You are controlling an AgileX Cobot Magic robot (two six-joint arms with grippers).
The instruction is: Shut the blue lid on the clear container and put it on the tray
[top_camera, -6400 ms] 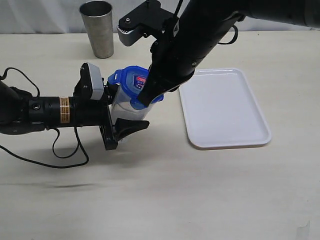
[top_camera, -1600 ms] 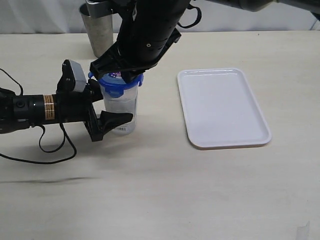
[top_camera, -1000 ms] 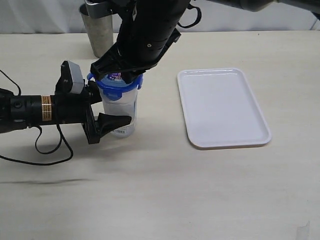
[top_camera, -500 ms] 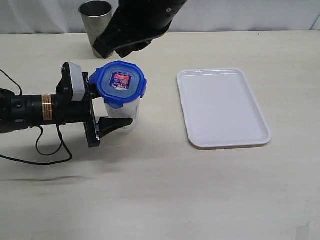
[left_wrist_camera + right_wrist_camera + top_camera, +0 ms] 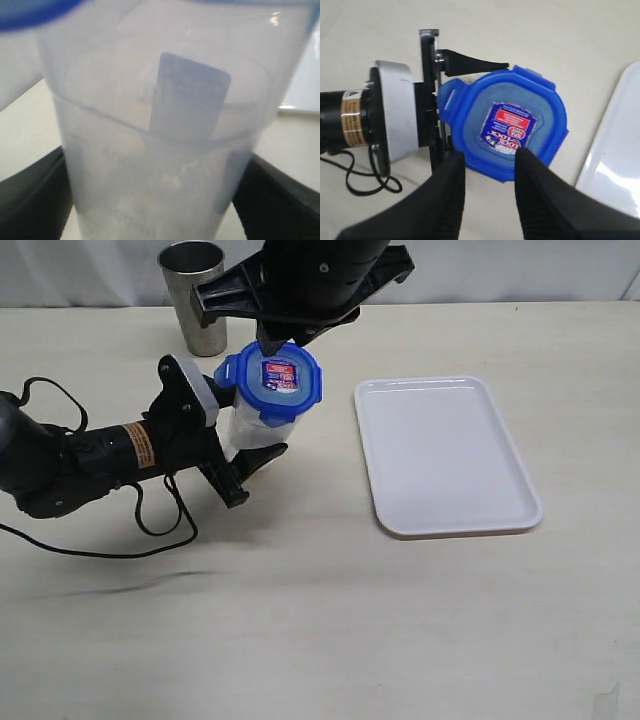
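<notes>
The clear container (image 5: 250,426) leans toward the tray, and my left gripper (image 5: 246,438) is shut on its lower body. In the left wrist view the container (image 5: 160,125) fills the frame between both dark fingers (image 5: 280,200). The blue lid (image 5: 277,383) sits on the container's mouth, sticker up. My right gripper (image 5: 490,156) hovers just above the lid (image 5: 505,127), open, with nothing between its fingers. The white tray (image 5: 450,455) lies flat to the right of the container, bare.
A grey steel cup (image 5: 193,295) stands at the back, behind the left gripper. The right arm (image 5: 310,280) hangs over the container from the back. The left arm's cable (image 5: 150,530) loops on the table at the left.
The right gripper has opened, let go of the lid and risen off it. The left gripper has swung the container to the right and tilted it, lid on top.
</notes>
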